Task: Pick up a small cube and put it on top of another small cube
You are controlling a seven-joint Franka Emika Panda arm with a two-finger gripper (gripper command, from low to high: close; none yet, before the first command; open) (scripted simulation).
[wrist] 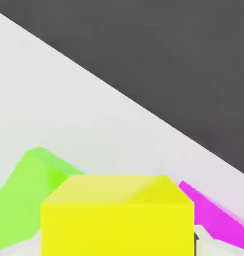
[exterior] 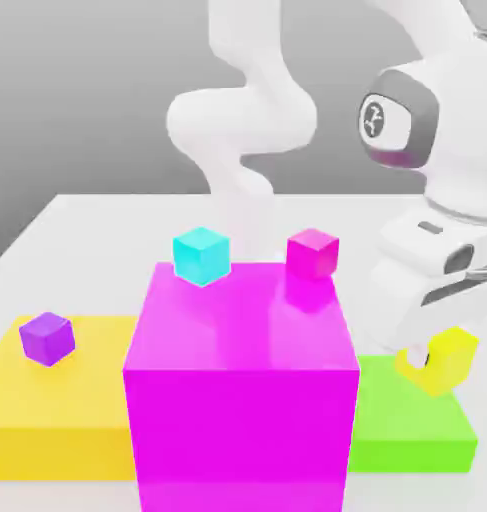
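Carrying: the hand is closed tight on the small glossy yellow cube, which hangs tilted just above the flat green block at the exterior view's right, apparently clear of it.
Hand view: the yellow cube sits close under the camera, with the green block to one side and a magenta edge to the other.
Possible targets: a small cyan cube and a small pink cube stand apart on the big magenta block; a small purple cube rests on the large flat yellow block at the exterior view's left.
Likely target: the pink cube is nearest, a guess only.
Step in hand: lifting and transporting, by my reading.
Doing it well: rise higher than the magenta block's top before crossing sideways, or the load may clip its edge.
Alignment: level the tilted cube and centre it squarely over the chosen cube.
Release: lower until the faces meet, then open gently and withdraw straight up.
Risk: an off-centre drop would nudge the small target or topple off onto the white desk.
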